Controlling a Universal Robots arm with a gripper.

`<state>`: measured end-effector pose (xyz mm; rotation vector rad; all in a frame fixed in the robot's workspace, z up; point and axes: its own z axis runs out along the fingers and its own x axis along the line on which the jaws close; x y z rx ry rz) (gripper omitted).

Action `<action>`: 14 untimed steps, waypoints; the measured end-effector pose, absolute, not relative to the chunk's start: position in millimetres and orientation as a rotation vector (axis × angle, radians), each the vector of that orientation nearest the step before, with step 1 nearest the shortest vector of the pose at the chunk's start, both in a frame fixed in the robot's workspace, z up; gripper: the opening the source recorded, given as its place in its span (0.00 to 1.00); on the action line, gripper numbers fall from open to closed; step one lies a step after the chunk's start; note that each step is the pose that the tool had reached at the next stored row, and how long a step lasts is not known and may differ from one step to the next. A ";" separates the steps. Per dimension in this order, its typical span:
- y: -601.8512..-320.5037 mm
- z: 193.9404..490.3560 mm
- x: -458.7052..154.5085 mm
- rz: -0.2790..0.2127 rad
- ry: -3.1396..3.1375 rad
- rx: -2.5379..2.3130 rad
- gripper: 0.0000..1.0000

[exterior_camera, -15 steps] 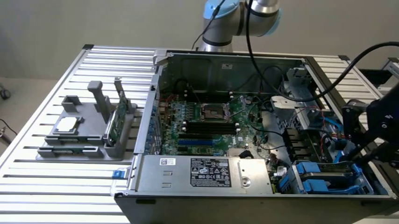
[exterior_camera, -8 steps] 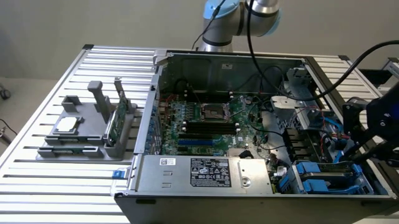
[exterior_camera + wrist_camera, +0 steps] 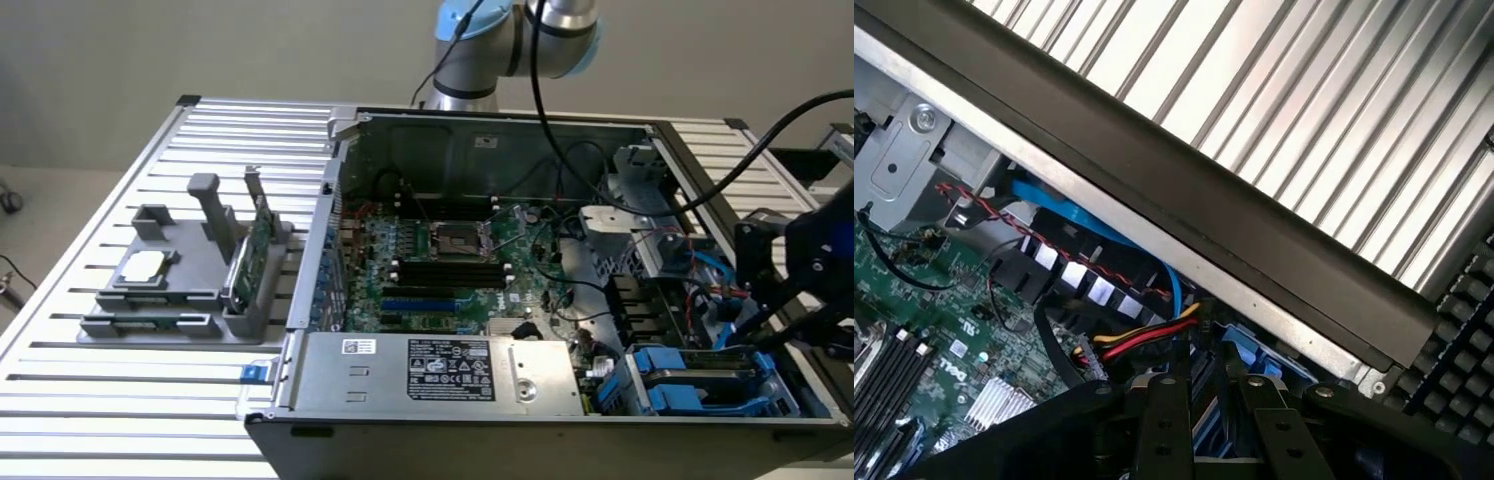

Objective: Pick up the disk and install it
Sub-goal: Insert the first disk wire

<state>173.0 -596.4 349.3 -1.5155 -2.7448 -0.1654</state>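
The end effector point(image 3: 785, 325) hung at the near right corner of the open computer case point(image 3: 534, 450). Whether it was open or clamped on anything could not be told. The disk point(image 3: 701, 378), in its blue carrier, lay in the drive bay just below and beside it, among coloured cables. Farther from the end effector lay the green motherboard point(image 3: 441, 270). Well beyond that, on the slatted table point(image 3: 134, 400), a grey tray point(image 3: 147, 328) carried a square chip point(image 3: 144, 265) and an upright circuit card point(image 3: 247, 265).
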 end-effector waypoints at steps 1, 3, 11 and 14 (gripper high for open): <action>-596.9 349.0 173.0 -0.166 -2.740 -1.519 0.25; -598.0 348.4 173.0 -0.168 -2.730 -1.524 0.25; -602.8 345.0 173.8 -0.210 -2.699 -1.526 0.25; -605.7 344.2 176.9 -0.223 -2.693 -1.523 0.25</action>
